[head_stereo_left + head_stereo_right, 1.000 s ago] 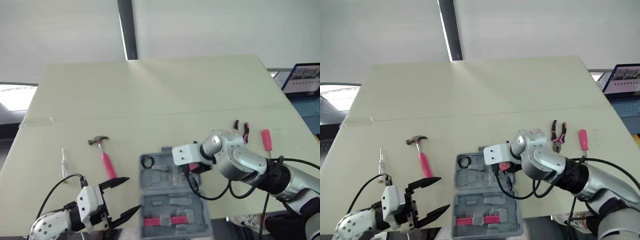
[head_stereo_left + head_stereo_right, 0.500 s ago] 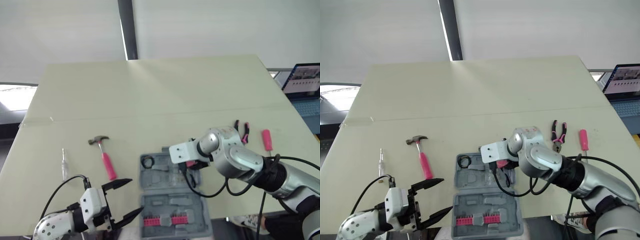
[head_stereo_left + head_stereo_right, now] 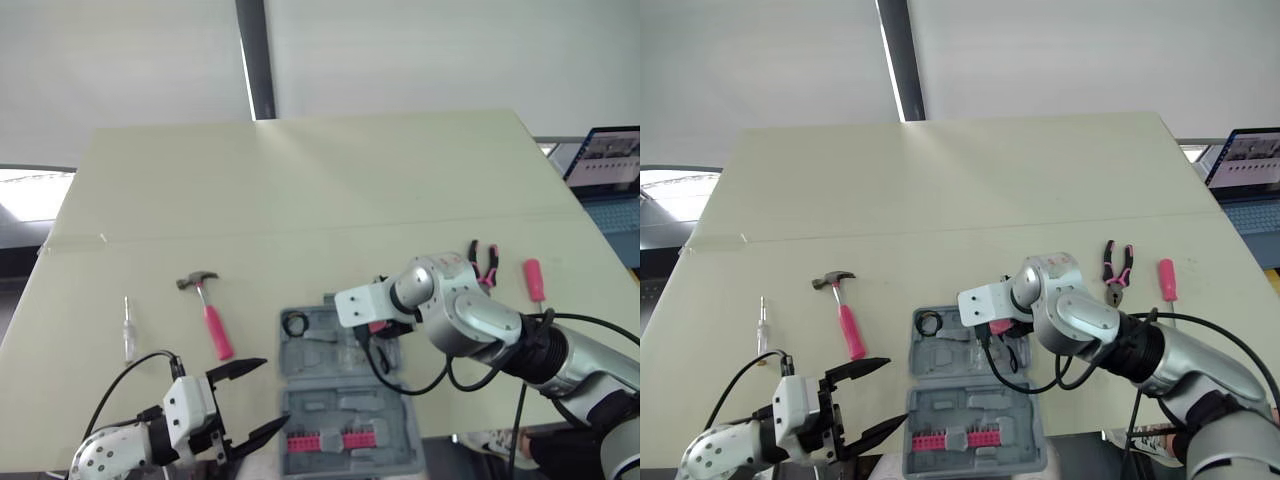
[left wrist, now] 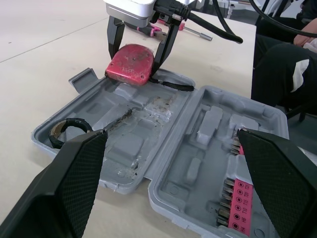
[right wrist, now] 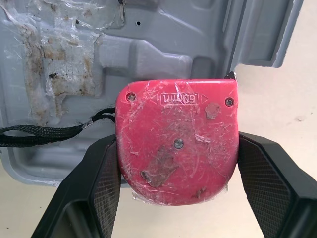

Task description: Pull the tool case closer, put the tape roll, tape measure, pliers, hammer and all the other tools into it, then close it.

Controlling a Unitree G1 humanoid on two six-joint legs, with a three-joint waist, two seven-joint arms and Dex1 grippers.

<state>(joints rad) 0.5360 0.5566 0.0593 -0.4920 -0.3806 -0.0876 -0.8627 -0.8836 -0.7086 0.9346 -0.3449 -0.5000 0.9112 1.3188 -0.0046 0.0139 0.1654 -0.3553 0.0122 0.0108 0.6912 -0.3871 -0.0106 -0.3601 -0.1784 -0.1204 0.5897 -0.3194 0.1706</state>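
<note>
The grey tool case [image 3: 318, 396] lies open near the table's front edge, with a black tape roll [image 3: 294, 323] in the far left corner of its far half. My right gripper [image 5: 176, 163] is shut on the red tape measure [image 4: 130, 64] and holds it just above the far right edge of the case. The measure's black strap [image 4: 171, 85] trails into the case. My left gripper [image 3: 243, 400] hangs open and empty just left of the case. A pink-handled hammer [image 3: 208, 315] lies left of the case. Pink-handled pliers [image 3: 1116, 265] lie to its right.
A pink screwdriver [image 3: 1165, 278] lies beside the pliers, and a clear-handled screwdriver [image 3: 127, 330] sits near the left table edge. A pink bit holder [image 3: 345, 441] sits in the near half of the case. A laptop [image 3: 605, 160] stands off the table's right side.
My right gripper has shifted slightly left with the tape measure, over the case's far half. The left gripper has barely moved and stays open.
</note>
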